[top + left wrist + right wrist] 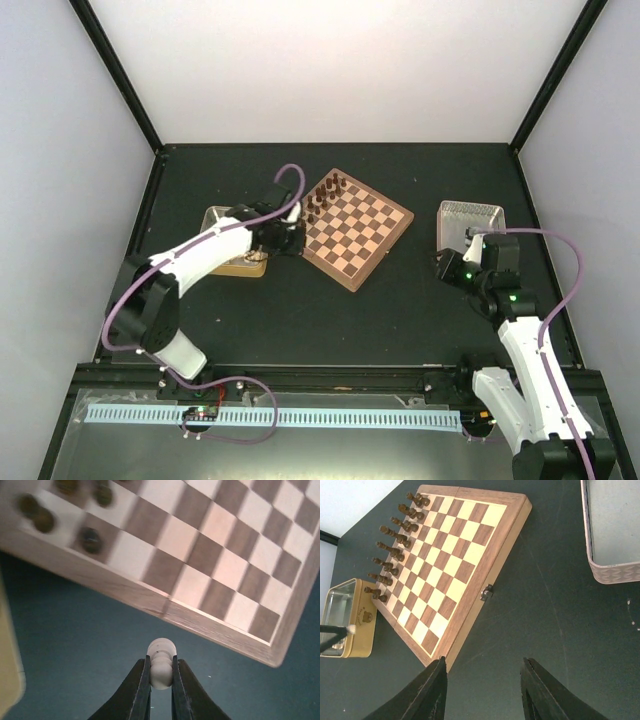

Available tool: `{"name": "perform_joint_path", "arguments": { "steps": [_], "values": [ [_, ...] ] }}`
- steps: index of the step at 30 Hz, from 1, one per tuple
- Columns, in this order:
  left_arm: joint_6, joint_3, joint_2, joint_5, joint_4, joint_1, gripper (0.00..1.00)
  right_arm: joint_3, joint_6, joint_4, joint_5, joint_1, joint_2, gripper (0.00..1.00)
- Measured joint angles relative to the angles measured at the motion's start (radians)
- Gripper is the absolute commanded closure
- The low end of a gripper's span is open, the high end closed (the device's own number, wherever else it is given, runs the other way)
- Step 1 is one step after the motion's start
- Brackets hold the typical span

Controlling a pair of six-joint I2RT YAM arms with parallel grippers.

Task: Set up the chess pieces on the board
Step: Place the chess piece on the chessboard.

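Cream pawn (161, 656) just off the board (215, 631).
Likely light, hard and slick: the left fingers (141, 687) pinch its neck below the head; the right fingers (435, 690) stand half apart, empty.

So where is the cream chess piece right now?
The cream piece is clamped in the left end effector, left wrist view, over the dark table just short of the board rim.

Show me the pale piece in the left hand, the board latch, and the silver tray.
pale piece (161, 660), left wrist view, its middle bulge.
board latch (486, 592), right wrist view, the metal clasp.
silver tray (615, 572), right wrist view, its patterned side wall.
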Motion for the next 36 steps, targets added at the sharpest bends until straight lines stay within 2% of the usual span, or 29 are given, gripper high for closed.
{"name": "perform_joint_path", "arguments": {
  "steps": [8,13,23,36],
  "values": [
    [-0.007,0.093,0.192,-0.021,0.003,-0.201,0.91,-0.015,0.003,0.0,0.002,0.0,-0.019,0.58],
    [-0.008,0.143,0.271,-0.034,-0.005,-0.259,0.9,-0.025,0.003,0.0,0.005,0.0,-0.021,0.57],
    [-0.002,0.264,0.374,-0.072,-0.021,-0.293,0.88,-0.032,0.003,0.0,0.011,0.0,-0.021,0.57],
    [-0.002,0.299,0.401,-0.117,-0.063,-0.295,0.85,-0.045,0.003,0.006,0.017,0.0,-0.017,0.56]
  ]
}}
